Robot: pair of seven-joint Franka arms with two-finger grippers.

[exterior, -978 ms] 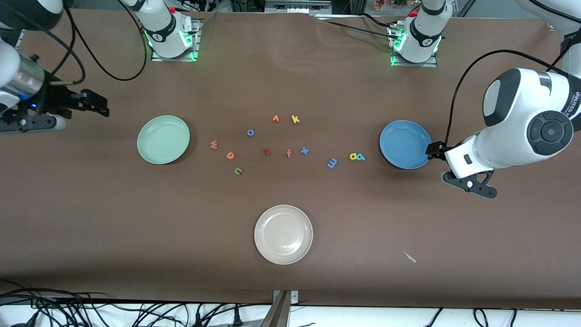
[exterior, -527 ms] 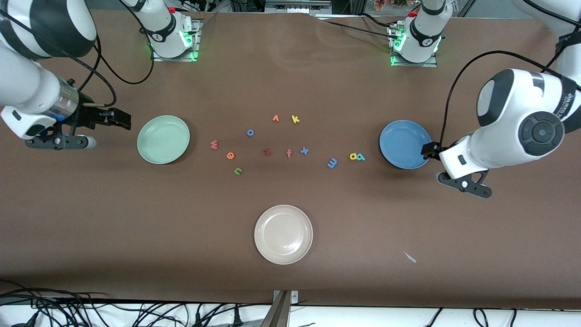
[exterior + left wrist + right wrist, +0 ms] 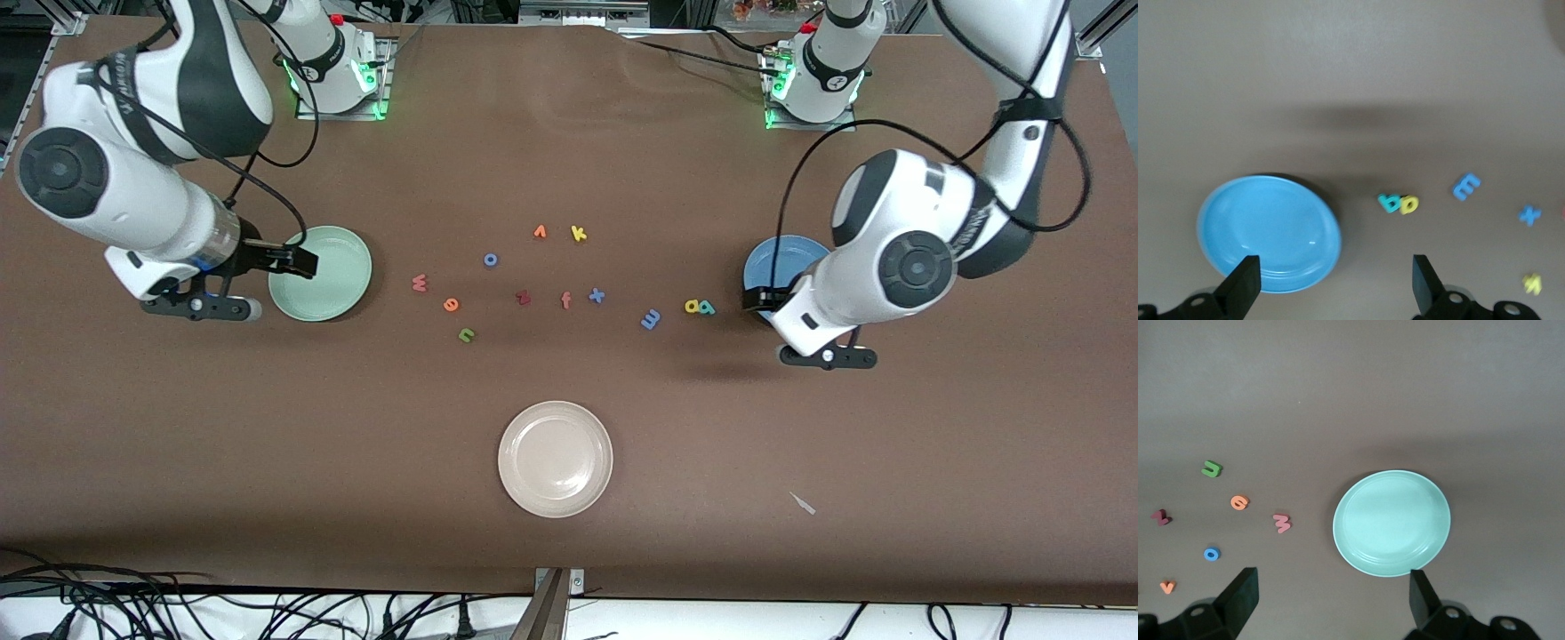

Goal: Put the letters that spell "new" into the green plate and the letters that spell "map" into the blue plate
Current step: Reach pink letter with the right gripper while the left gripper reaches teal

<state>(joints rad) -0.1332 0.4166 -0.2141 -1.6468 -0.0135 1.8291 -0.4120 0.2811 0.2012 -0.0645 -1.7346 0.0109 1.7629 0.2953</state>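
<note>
The green plate (image 3: 320, 273) (image 3: 1391, 522) lies toward the right arm's end, the blue plate (image 3: 797, 253) (image 3: 1268, 233) toward the left arm's end. Between them lie a pink w (image 3: 420, 283) (image 3: 1281, 523), orange e (image 3: 451, 305) (image 3: 1239, 502) and green n (image 3: 467, 335) (image 3: 1211, 469) beside the green plate. A blue m (image 3: 651, 319) (image 3: 1466, 186), yellow a (image 3: 693, 306) (image 3: 1409, 204) and teal p (image 3: 708, 308) (image 3: 1389, 203) lie beside the blue plate. My right gripper (image 3: 302, 261) (image 3: 1331, 587) hangs open over the green plate's rim. My left gripper (image 3: 757, 300) (image 3: 1335, 273) hangs open over the blue plate's rim; its arm hides part of that plate.
Other letters lie mid-table: a blue o (image 3: 490, 260), red z (image 3: 523, 298), orange f (image 3: 565, 300), blue x (image 3: 597, 295), yellow k (image 3: 579, 234) and a small orange letter (image 3: 540, 232). A cream plate (image 3: 556, 459) sits nearer the front camera.
Both arms have swung in from the table's ends: the right gripper has come over the green plate's rim, the left gripper over the blue plate's rim. Letters and plates have not moved.
</note>
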